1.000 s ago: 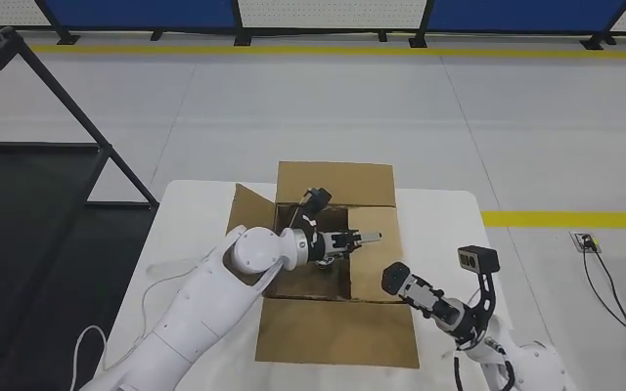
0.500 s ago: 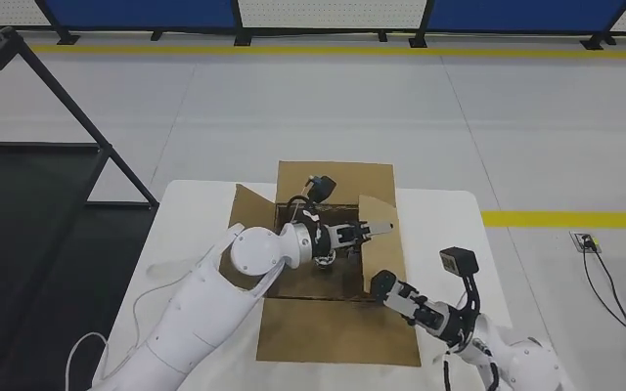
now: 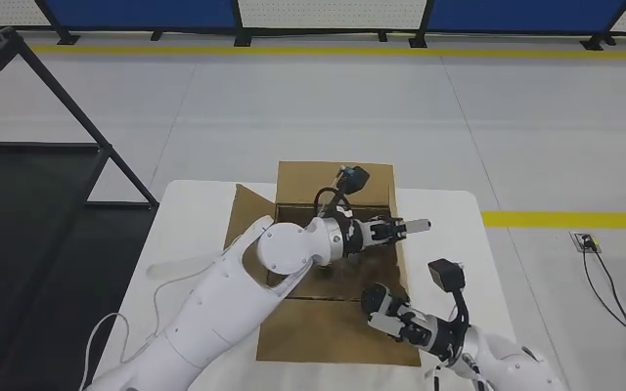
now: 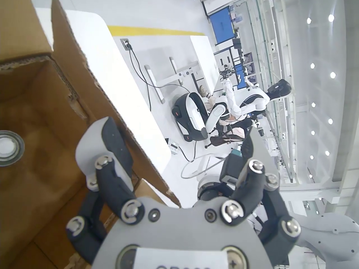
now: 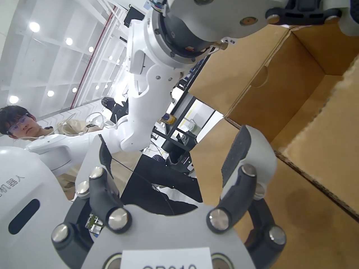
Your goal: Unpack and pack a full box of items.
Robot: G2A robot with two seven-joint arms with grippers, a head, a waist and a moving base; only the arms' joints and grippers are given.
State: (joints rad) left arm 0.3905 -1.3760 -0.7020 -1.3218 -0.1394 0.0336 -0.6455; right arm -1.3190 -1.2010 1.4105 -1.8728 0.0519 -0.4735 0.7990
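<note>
- A brown box [image 3: 335, 181] is set in the middle of the white bench [image 3: 191, 220]. Its top is open.
- The far flap and the near flap [image 3: 323, 332] are laid out flat on the bench.
- The left arm [image 3: 284, 249] is stretched across the open box, from its left side to its right side.
- The left jaws are seen at the right edge of the box. They are opened wide, and nothing is held in them.
- In the left wrist view, the right side flap [image 4: 89, 96] is seen standing up between the two fingers [image 4: 109, 144].
- The flap is just beside the finger that is on the inside of the box. The other finger is outside the box, well apart from the flap.
- A small round thing [image 4: 8, 148] with a silver rim and a white middle is seen lying on the floor of the box.
- The right arm [image 3: 421, 327] is placed at the near right corner of the box, close to the near flap.
- The right jaws are opened wide too, and nothing is held in them.
- In the right wrist view, brown card is seen right behind one of the right arm's fingers [image 5: 246, 155]. It cannot be told if the card is touched.
- In that same view, the end of the left arm is seen higher up, over the open box.
</note>
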